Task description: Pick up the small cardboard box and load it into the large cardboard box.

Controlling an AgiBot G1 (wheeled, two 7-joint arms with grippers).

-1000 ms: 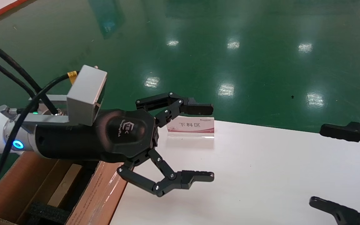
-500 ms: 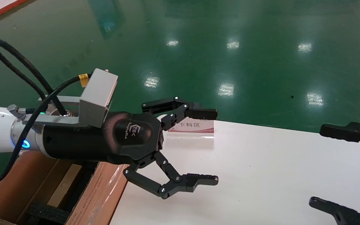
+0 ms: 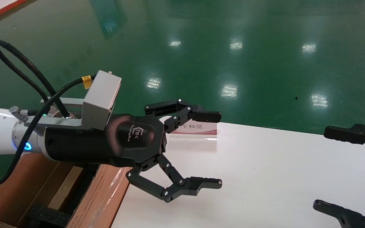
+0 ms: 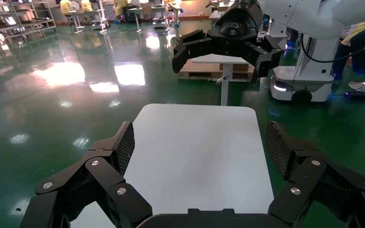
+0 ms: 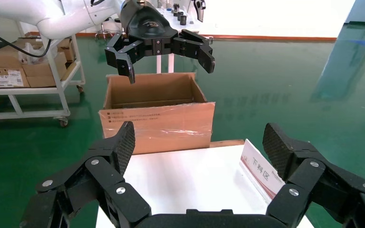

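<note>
The left gripper, jaws spread wide and empty, is out over the table's left edge, beside the large cardboard box. The small cardboard box apparently lies inside (loaded, seemingly). The right gripper hangs open at the right edge.

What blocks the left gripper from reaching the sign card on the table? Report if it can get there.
Probably yes. The left gripper hovers open above the white table, close to the sign card, with nothing lying between them. The right gripper sits open well off to the side.
</note>
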